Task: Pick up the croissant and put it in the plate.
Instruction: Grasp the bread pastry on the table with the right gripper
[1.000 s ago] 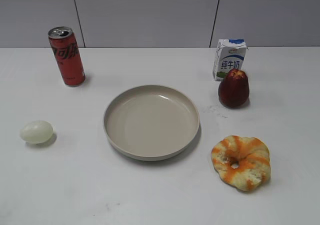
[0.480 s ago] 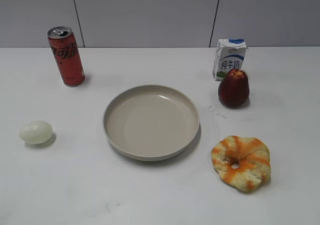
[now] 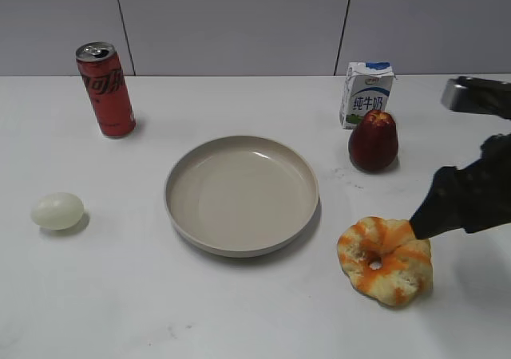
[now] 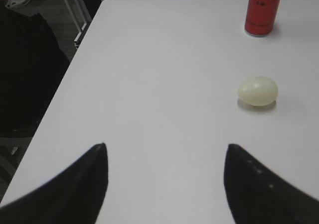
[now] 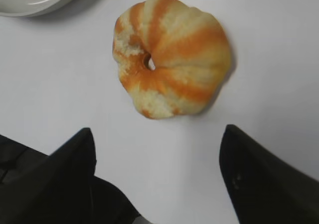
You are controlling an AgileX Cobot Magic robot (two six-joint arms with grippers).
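On the right side of my white table (image 3: 120,295), the black right gripper (image 5: 157,137) hangs with its two fingers spread wide, though narrower than the ring-shaped golden-tan croissant with orange stripes (image 5: 171,55) that lies on the table ahead of them. My wrist camera shows bare tabletop between the fingertips and the pastry, so nothing is held or touched there. From the exterior camera the dark tip of that gripper (image 3: 459,199) overlaps the croissant's (image 3: 386,259) upper right edge, though I cannot tell contact from that angle. The croissant sits just beside the large round beige-grey plate (image 3: 242,194), off its lower right rim, and the plate holds nothing.

Over on my left, the left gripper (image 4: 164,152) is also parted wide above bare table, gripping nothing, with a pale white-green egg (image 4: 257,90) and a red drink can (image 4: 262,10) further ahead. Behind the plate stand a dark red apple-like fruit (image 3: 373,141) and a small white-and-blue milk carton (image 3: 366,94), touching or nearly so.
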